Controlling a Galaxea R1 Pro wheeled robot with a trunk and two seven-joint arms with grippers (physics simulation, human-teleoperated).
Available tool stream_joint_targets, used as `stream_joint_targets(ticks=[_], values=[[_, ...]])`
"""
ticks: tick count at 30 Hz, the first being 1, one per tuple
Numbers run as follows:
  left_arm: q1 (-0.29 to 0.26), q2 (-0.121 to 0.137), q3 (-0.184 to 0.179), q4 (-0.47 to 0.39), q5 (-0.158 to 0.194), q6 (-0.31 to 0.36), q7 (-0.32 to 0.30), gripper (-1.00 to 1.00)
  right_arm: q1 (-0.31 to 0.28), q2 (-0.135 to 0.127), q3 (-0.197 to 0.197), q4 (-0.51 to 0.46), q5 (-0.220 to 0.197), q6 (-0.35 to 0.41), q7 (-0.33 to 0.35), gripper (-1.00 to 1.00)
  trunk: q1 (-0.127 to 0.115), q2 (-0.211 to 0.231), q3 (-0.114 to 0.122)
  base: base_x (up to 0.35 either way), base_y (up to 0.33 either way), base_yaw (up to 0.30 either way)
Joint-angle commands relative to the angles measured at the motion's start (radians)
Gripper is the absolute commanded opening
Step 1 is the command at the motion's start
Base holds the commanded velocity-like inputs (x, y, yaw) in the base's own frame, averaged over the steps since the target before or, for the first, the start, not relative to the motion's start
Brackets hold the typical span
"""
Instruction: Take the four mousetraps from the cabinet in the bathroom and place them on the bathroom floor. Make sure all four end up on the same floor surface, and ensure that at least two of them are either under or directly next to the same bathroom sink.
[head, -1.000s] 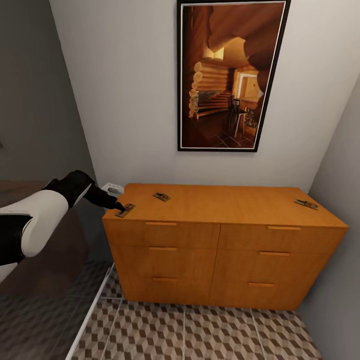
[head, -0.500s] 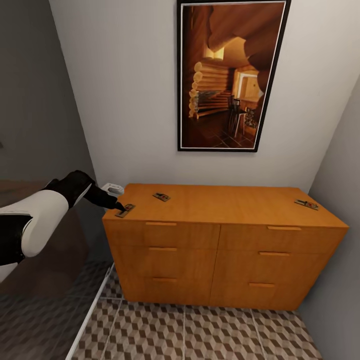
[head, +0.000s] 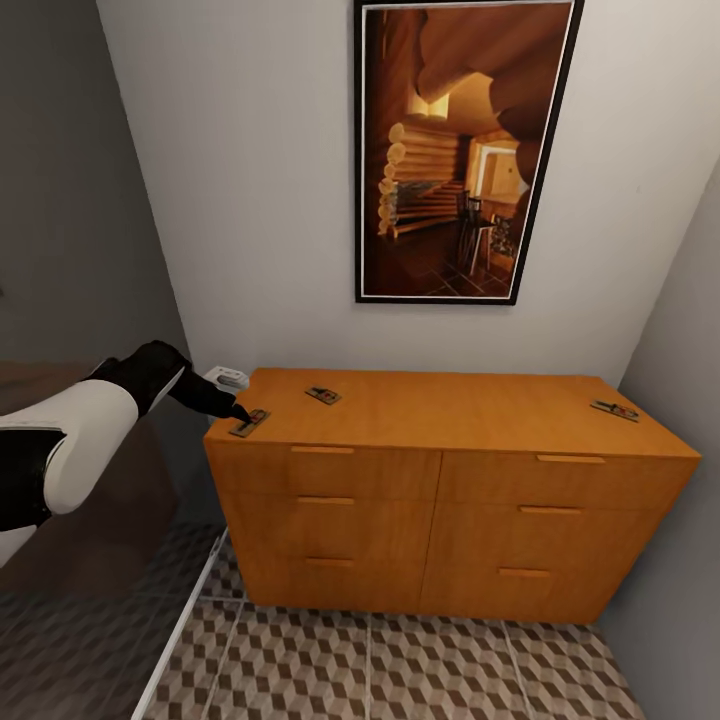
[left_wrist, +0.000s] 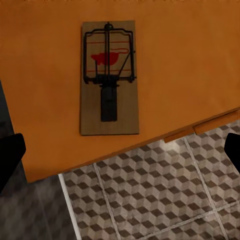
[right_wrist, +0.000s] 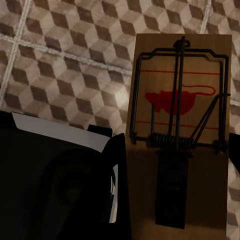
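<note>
The orange-wood cabinet (head: 440, 500) stands against the wall with three mousetraps on its top. One mousetrap (head: 250, 421) lies at the front left corner, another (head: 322, 395) a little behind it, and one more (head: 613, 410) at the far right. My left gripper (head: 236, 410) hovers at the corner trap (left_wrist: 109, 77), open, its fingertips (left_wrist: 10, 155) spread wide of the board. My right gripper (right_wrist: 165, 200) is shut on a mousetrap (right_wrist: 177, 125), held well above the cube-patterned bathroom floor (right_wrist: 65, 55). The sink is out of view.
A framed picture (head: 465, 150) hangs above the cabinet. The right wall (head: 680, 420) runs close to the cabinet's end. The small white shape by its left corner is part of my left wrist. A white strip (head: 180, 630) crosses the tiled floor (head: 400, 670) at the left.
</note>
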Motion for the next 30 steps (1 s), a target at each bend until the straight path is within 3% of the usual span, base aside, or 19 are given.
stream_joint_targets(ticks=[1, 30], values=[[0.0, 0.001, -0.008, -0.002, 0.003, 0.006, -0.006, 1.0, -0.001, 0.0, -0.007, 0.001, 0.01, -0.003, -0.004, -1.0, 0.0, -0.001, -0.001, 0.002, 0.0, 0.0], [0.016, -0.007, -0.008, -0.002, 0.002, 0.006, -0.006, 1.0, -0.001, 0.0, -0.007, 0.001, 0.01, -0.003, -0.004, -1.0, 0.0, -0.001, -0.001, 0.051, 0.0, 0.0]])
